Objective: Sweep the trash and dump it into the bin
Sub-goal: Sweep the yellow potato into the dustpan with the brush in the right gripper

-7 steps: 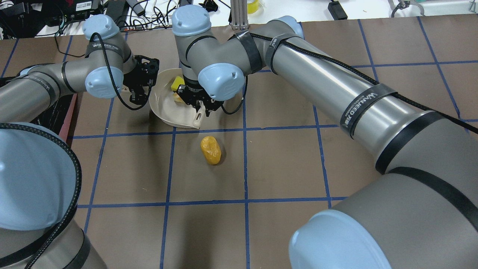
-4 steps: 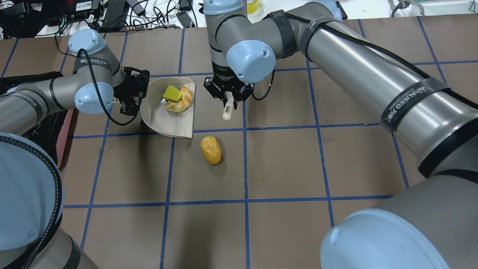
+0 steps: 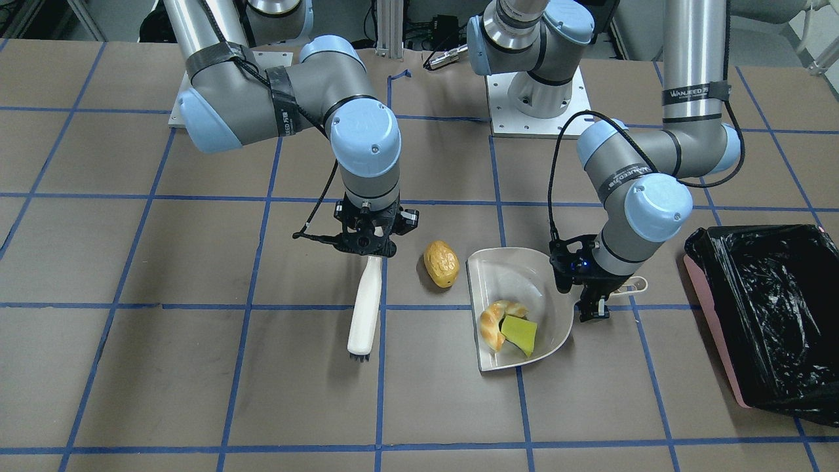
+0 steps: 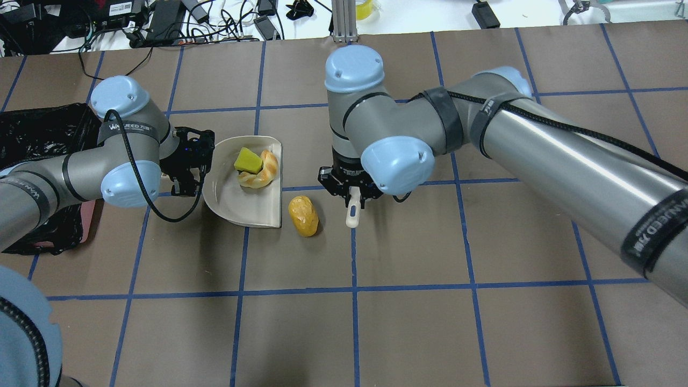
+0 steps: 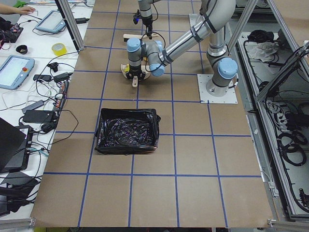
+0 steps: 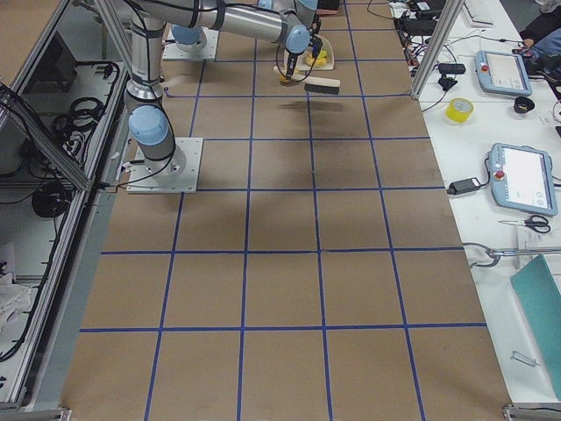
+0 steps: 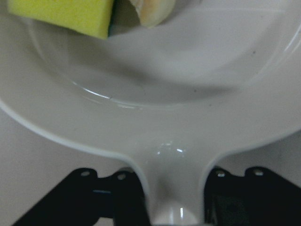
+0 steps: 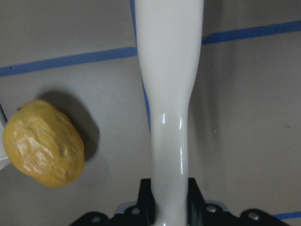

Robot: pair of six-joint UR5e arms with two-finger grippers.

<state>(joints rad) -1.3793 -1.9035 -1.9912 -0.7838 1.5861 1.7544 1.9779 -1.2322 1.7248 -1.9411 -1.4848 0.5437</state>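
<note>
Potato lump (image 4: 303, 215) lies between dustpan (image 4: 236, 201) and brush (image 3: 364, 308), bin (image 3: 713, 331) well apart.

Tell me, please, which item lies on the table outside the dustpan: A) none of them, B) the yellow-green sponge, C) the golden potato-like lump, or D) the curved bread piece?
C: the potato-like lump lies on the table just beside the dustpan, while the sponge and the bread piece sit inside it.
</note>
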